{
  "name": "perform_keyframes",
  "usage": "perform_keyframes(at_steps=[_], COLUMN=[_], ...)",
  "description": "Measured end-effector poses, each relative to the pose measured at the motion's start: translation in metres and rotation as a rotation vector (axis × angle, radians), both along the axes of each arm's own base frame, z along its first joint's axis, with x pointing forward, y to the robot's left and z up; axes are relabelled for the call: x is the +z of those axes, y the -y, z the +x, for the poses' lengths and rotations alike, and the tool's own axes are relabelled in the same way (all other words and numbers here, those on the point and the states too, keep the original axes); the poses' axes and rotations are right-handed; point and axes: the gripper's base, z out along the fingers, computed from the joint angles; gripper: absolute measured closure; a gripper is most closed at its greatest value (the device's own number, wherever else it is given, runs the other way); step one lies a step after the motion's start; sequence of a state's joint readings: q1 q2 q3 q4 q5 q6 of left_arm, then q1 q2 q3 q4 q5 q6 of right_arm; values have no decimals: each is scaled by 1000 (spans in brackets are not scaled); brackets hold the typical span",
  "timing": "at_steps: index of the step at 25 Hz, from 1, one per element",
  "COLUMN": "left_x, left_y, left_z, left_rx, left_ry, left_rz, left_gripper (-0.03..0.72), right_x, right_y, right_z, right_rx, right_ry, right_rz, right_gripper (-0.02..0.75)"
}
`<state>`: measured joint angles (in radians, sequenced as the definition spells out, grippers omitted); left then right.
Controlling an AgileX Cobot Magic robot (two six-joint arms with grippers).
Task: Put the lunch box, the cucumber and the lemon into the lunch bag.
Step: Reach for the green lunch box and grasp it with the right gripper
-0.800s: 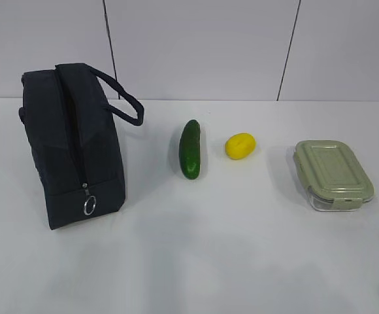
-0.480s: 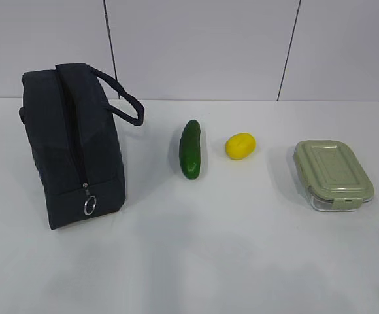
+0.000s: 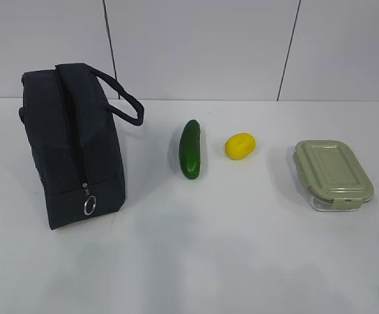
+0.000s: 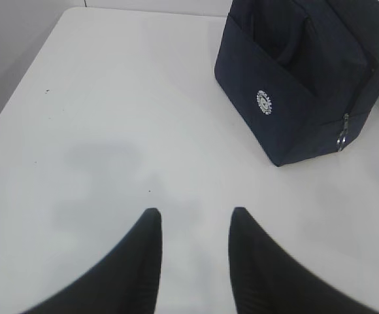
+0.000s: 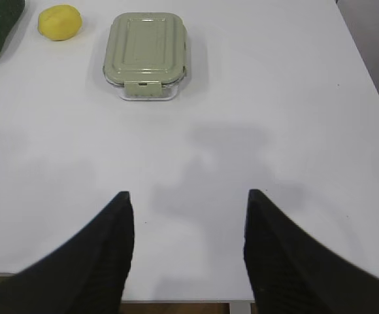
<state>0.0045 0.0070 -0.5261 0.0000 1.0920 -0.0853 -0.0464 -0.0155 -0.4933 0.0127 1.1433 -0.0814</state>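
Nothing has moved since the earlier frames: your left gripper (image 4: pixel 193 219) and right gripper (image 5: pixel 188 199) hover spread and empty, while lunch bag (image 3: pixel 72 140), unzipped, cucumber (image 3: pixel 190 149), lemon (image 3: pixel 240 145) and lunch box (image 3: pixel 332 174) wait well apart on the desk (image 3: pixel 242 248), leaving room to grasp.

The lunch bag (image 3: pixel 72 144) is dark navy all over, with a small round white emblem (image 4: pixel 264 102) on one side and a silver ring pull (image 3: pixel 89 206) on its zipper. The cucumber (image 3: pixel 190 149) is glossy dark green, the lemon (image 3: pixel 240 145) bright yellow, and the lunch box (image 3: pixel 332 174) has a pale sage-green lid over a clear body. The table (image 3: pixel 229 248) is plain white, the wall (image 3: pixel 202 46) pale grey with thin dark seams, and both the left gripper (image 4: pixel 193 219) and right gripper (image 5: pixel 188 199) show black, finely ribbed fingers
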Motion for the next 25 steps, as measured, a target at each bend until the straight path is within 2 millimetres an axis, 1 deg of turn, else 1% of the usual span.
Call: perform_keyframes(at_steps=[22,25], left_x=[0,0], left_y=[0,0], left_z=[0,0], left_rx=[0,0], left_ry=[0,0], left_rz=[0,0], left_gripper=[448,448], right_x=[0,3], right_y=[0,-2], right_z=[0,0], right_rx=[0,8], right_ry=[0,15], right_rz=[0,25], right_gripper=[303,303])
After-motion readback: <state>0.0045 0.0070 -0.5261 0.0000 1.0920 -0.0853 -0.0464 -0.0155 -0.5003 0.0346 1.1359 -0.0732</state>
